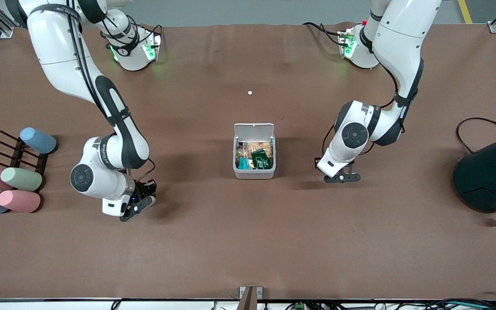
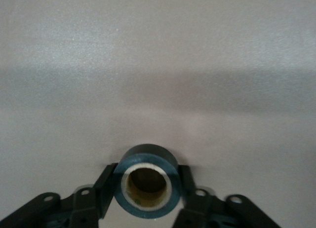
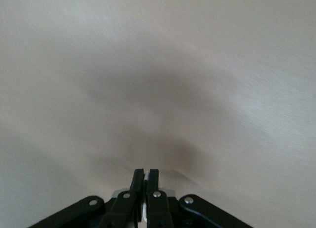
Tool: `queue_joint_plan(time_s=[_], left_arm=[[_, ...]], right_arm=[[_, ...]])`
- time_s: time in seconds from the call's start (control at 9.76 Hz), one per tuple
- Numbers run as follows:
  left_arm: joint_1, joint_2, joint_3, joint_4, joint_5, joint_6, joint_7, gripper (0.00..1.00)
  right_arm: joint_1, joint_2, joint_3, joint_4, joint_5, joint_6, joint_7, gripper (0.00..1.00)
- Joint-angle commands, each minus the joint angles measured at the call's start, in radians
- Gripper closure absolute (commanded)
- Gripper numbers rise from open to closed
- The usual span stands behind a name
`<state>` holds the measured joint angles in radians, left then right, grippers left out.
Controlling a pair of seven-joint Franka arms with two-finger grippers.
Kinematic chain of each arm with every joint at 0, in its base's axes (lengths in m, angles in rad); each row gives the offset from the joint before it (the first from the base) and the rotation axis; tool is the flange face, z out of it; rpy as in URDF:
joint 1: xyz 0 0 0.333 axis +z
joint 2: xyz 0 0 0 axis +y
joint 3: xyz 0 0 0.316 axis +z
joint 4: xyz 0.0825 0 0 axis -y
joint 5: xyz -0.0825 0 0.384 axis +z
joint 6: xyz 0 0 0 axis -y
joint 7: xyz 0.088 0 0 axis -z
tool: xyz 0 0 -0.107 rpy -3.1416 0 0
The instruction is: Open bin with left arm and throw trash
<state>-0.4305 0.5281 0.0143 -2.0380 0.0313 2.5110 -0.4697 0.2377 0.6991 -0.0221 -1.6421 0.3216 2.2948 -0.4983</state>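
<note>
High front camera facing both arms across the brown table, wrist cameras close above that same tabletop.
</note>
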Motion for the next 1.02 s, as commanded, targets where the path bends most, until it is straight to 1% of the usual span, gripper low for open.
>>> queue_joint_plan(time_s=[0.0,0.1,0.2,0.31,0.41,0.51,0.72,0.82,0.92], left_arm=[[0.009,-0.035,-0.01,0.01,0.006,-0.02,-0.01,0.84],[0.006,-0.042,-0.019,0.086,0.006,-0.141,-0.012,0.84],[0.001,-0.042,-0.02,0.198,0.004,-0.294,-0.012,0.84],[-0.004,-0.036,-0.022,0.308,0.004,-0.426,-0.012,0.84],[-0.005,-0.031,-0.025,0.397,-0.002,-0.522,-0.012,0.84],[-0.007,-0.014,-0.03,0.454,-0.049,-0.559,-0.013,0.84],[-0.017,0.004,-0.03,0.504,-0.077,-0.564,-0.015,0.84],[-0.017,0.018,-0.031,0.513,-0.076,-0.564,-0.015,0.84],[-0.019,0.021,-0.031,0.513,-0.076,-0.563,-0.009,0.81]], right_arm=[[0.011,-0.01,0.065,0.042,0.053,-0.029,0.251,0.98],[0.012,-0.012,0.103,0.048,0.051,-0.029,0.408,0.98],[0.014,-0.018,0.144,0.048,0.051,-0.029,0.531,0.98],[0.017,-0.032,0.174,0.048,0.051,-0.029,0.632,0.98],[0.058,-0.039,0.183,0.05,0.048,-0.026,0.749,0.98],[0.107,-0.059,0.18,0.051,0.041,-0.026,0.841,0.98],[0.152,-0.104,0.182,0.053,0.04,-0.034,0.955,0.98],[0.176,-0.128,0.182,0.054,0.04,-0.067,1.015,0.98],[0.193,-0.138,0.182,0.059,0.04,-0.077,1.074,0.98]])
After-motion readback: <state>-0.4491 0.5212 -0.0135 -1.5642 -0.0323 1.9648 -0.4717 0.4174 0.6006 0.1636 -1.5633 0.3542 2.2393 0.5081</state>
